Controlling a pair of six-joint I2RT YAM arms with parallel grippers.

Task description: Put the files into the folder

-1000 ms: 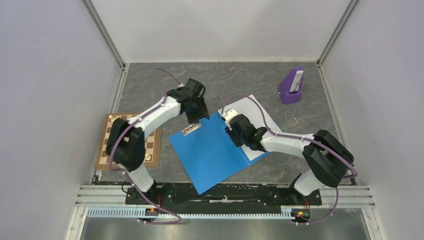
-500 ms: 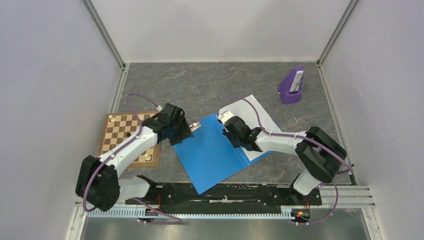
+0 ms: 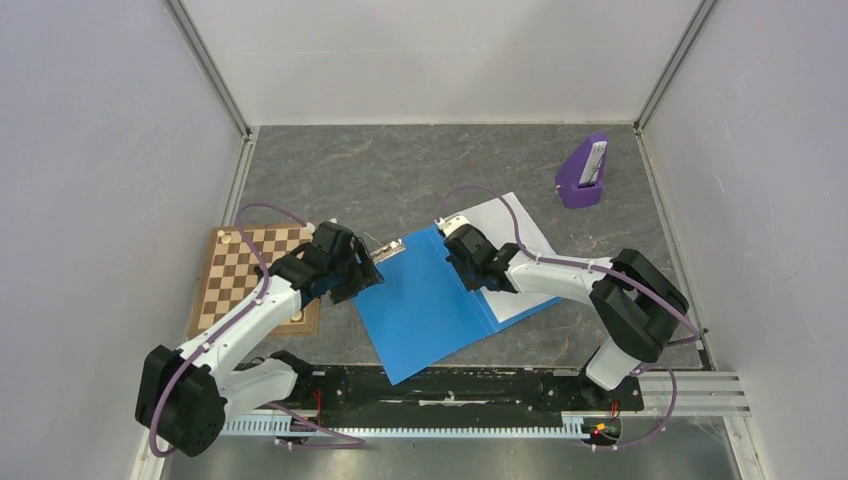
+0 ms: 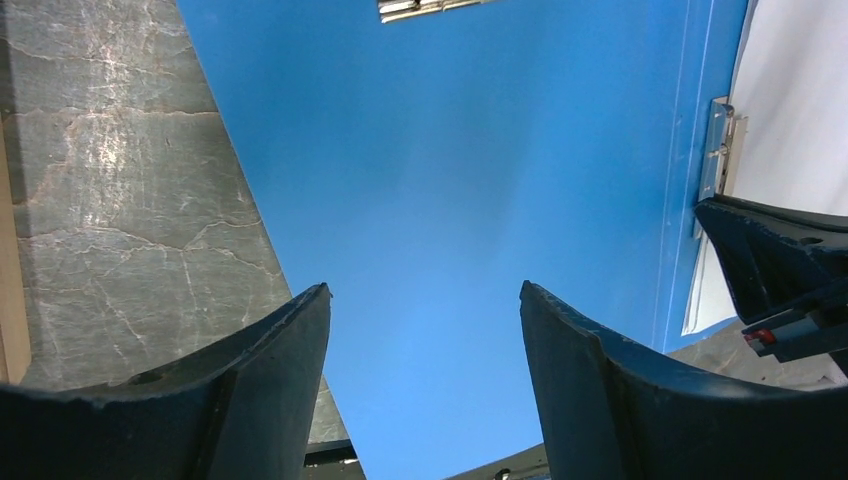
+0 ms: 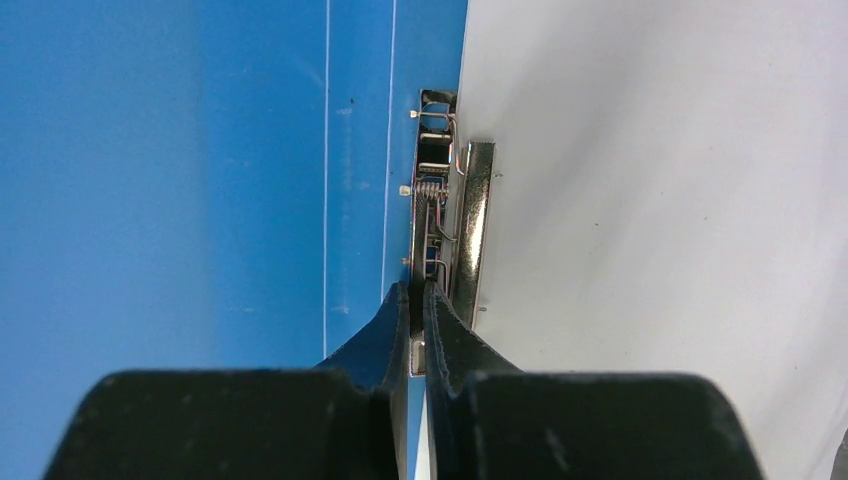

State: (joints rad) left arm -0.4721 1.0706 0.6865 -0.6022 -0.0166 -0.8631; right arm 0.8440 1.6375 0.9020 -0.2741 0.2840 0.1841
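Observation:
The blue folder [image 3: 430,310] lies open on the table's middle. The files [image 3: 515,235] are white sheets on its right half, reaching past its far edge. My left gripper [image 3: 358,272] hangs open over the folder's left edge, with only blue cover [image 4: 450,150] between its fingers [image 4: 425,290]. My right gripper [image 3: 470,262] stands at the spine, its jaws shut on the edge of the folder's metal clip [image 5: 440,200], with the tips [image 5: 417,285] between the blue cover [image 5: 180,180] and the white sheet [image 5: 650,200]. A second metal clip [image 3: 388,250] sits at the folder's far left corner.
A brown chessboard [image 3: 235,275] with small pieces lies left of the folder, under my left arm. A purple wedge-shaped object [image 3: 585,172] stands at the back right. Grey walls close in the table on three sides.
My left arm swung from the folder's far corner down to its left edge, and its jaws opened wider. My right gripper's jaws closed at the spine clip.

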